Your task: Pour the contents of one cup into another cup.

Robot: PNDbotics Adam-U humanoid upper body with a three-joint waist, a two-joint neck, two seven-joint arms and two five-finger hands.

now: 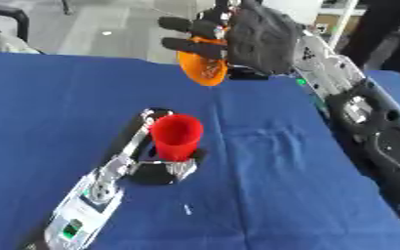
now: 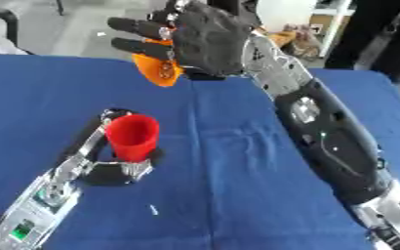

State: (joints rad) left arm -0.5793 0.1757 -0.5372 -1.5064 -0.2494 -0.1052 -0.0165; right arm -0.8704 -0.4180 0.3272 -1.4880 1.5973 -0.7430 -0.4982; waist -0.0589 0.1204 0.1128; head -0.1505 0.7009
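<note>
While the left hand [image 1: 156, 171] is curling round the base of the red cup [image 1: 176, 136], that cup is being held upright above the blue tablecloth [image 1: 263, 195], left of centre and fairly near, its mouth opening upward and its long axis running vertically. The left arm is coming in from the near left corner, and the hand's fingers are wrapping the cup low down, so the cup is being steadied as the receiver, as I judge it.

Further right and well toward the far edge, the right hand [image 2: 205, 41] is closing its fingers round the orange cup [image 2: 156, 66], lifting it clear of the cloth. This cup is tipping over: its mouth is facing left and down toward the red cup's side of the table, and its long axis is lying close to horizontal, slanting a little downward to the left. What it contains cannot be made out, and nothing is visibly falling from it.

By my reading the pick-up is done and the tilt is beginning, yet the orange cup is hanging well apart from the red one, not above its mouth, so the carry over and the pour itself are still remaining
</note>
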